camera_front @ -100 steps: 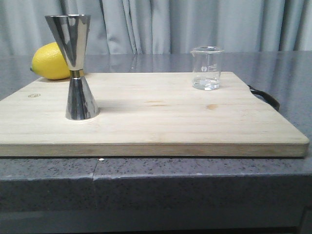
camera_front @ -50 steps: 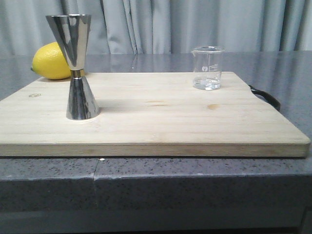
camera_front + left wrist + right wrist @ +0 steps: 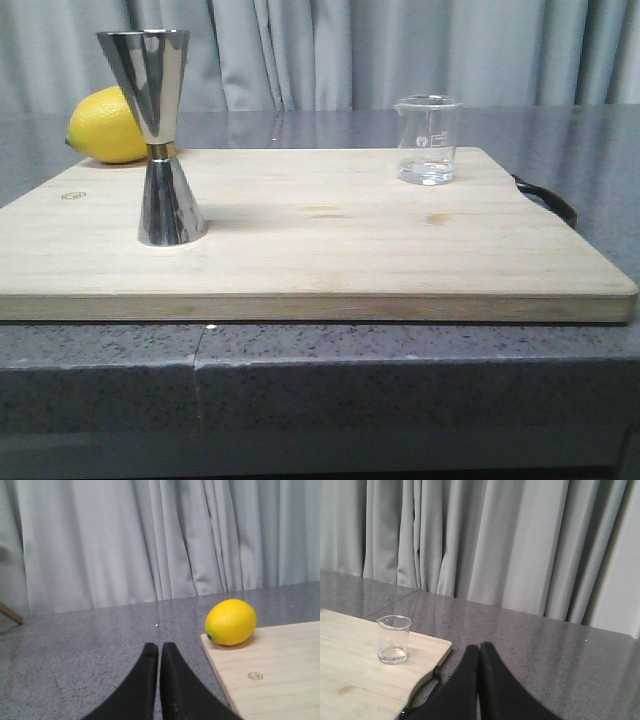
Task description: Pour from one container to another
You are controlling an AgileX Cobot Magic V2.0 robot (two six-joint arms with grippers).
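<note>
Starting at the left, the left hand (image 3: 156, 680) hangs over bare grey tabletop (image 3: 100, 640) beside the board's (image 3: 320, 240) corner, its black fingers pressed together and holding nothing; a lemon (image 3: 105, 125) sits at that far corner, half on the wood. Next comes the jigger (image 3: 160, 140), upright on the board near its left end, wide mouth up, nothing touching it. Well apart from it, toward the far right of the board, stands the beaker (image 3: 427, 140), upright, with a little clear liquid at the bottom. Past the board's black handle (image 3: 548, 197), the right hand (image 3: 479, 680) hovers over the tabletop, fingers likewise together and empty. Judging from this, the task has not begun: no grasp is made. The next move probably calls for the right hand to part its fingers, close on the beaker's wall, then carry it across to the jigger's mouth. Pale wood lies on speckled grey stone; grey curtains (image 3: 400, 50) close the room behind.
</note>
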